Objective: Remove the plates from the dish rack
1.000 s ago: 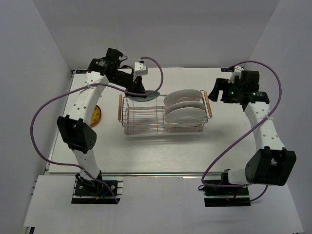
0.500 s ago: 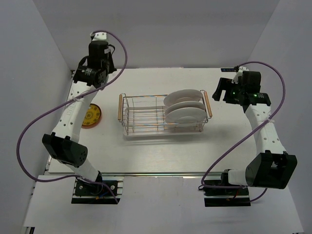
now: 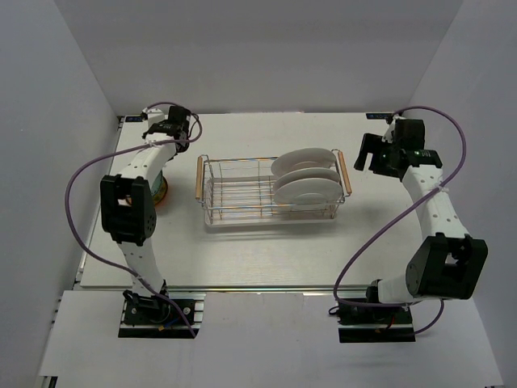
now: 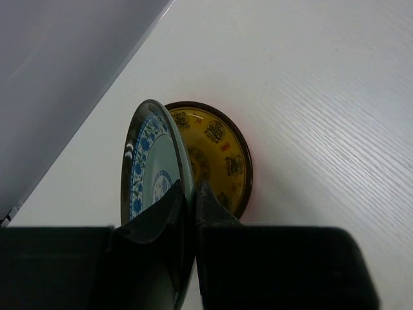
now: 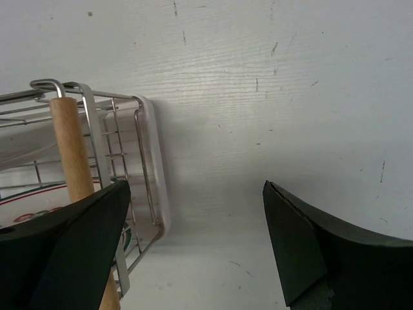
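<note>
In the left wrist view my left gripper is shut on the rim of a teal plate with a blue pattern. The plate stands on edge just above a yellow plate that lies flat on the table. From above, the yellow plate shows only as a sliver beside the folded left arm. The dish rack stands mid-table with white plates upright in its right half. My right gripper hangs open just right of the rack's wooden handle, holding nothing.
The left wall runs close beside the held plate and the yellow plate. The rack's white drip tray edge lies under the right gripper's left finger. A red-rimmed white plate shows inside the rack.
My left arm carried the teal plate from the rack's left end to the far left and lowered it over the yellow plate. The right gripper barely shifted.
</note>
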